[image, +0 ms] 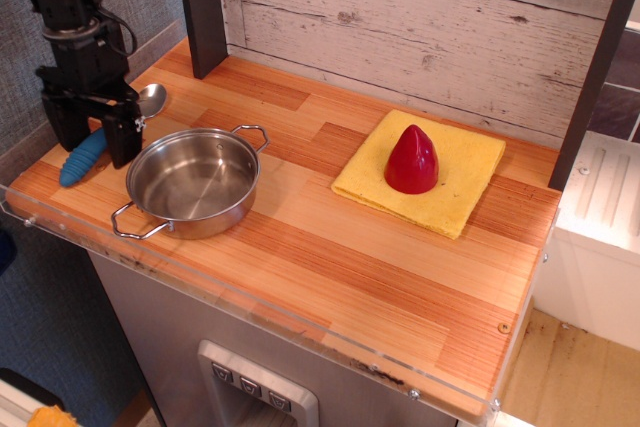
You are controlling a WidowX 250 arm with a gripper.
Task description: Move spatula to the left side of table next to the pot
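**Spatula down beside the pot, jaws spread**

Now I am hanging my gripper [92,134] over the left end of the table [330,247], its two fingers standing apart with the spatula [100,142] between them, nothing clamped. The spatula is lying flat on the wood just left of the pot [193,183], blue handle pointing toward the front-left edge, metal head toward the back. Judging by that, the placing is looking as good as done and I am needing only to get clear.

What is worrying me: my fingers are straddling the handle closely, so if I am drifting sideways while lifting, a finger could catch the ribbed handle and drag or roll it. The handle end is also sitting near the table's clear rim, so a nudge that way could push it toward the edge. My right finger is hanging close to the pot's rim too, and a bump there would shove the pot.

Farther right, a red cone [412,160] is sitting on a yellow cloth [470,167], well apart. A dark post [203,9] is standing behind me; straight up is looking unobstructed.
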